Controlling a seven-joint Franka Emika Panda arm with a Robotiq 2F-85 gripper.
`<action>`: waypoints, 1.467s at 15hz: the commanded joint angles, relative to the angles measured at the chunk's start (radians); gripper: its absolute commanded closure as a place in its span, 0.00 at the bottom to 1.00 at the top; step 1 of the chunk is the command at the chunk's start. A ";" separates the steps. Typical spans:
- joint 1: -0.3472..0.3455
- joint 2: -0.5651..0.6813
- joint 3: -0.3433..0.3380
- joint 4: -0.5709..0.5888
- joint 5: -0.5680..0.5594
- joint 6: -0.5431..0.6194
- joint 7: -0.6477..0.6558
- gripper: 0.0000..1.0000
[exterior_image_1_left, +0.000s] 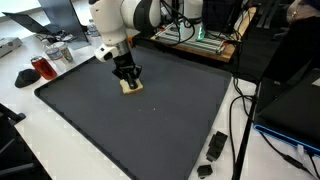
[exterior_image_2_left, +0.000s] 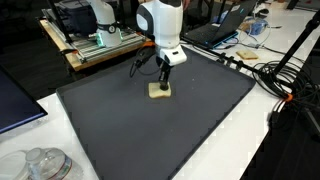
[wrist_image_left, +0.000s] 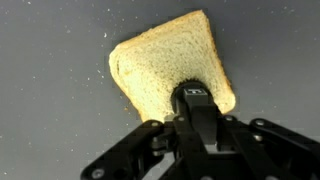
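**A:** When the arm stood low over the dark grey mat (exterior_image_1_left: 165, 125), where was the bread?

**B:** The pale, crust-edged slice of white bread (wrist_image_left: 160, 55) lay flat on the mat, well inside its edges. In both exterior views it sat directly under the wrist.

**A:** And the claw?

**B:** The black two-fingered gripper (wrist_image_left: 190, 93) was clenched. It pressed near the middle of the slice, where the crumb looked dented. I could not tell whether the fingers had nipped a fold of bread or only bore down on it, or what, if anything, was held between them.

**A:** Which step was that, then?

**B:** I judged it to be work on the bread: contact was made and the slice was still on the mat.

**A:** What did the next move call for?

**B:** Keeping contact with the bread and moving over the slice, I thought. If a fold had been nipped, crumb that soft could tear or slip out of so narrow a bite. If the slice was then meant to come up and did not, the claw would need to release and take a deeper hold on the crust.
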 joint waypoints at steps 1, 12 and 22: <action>0.068 -0.010 -0.048 -0.014 -0.058 0.013 0.117 0.95; 0.207 0.003 -0.121 0.028 -0.216 -0.086 0.364 0.95; 0.112 0.083 -0.051 0.069 -0.149 -0.020 0.180 0.95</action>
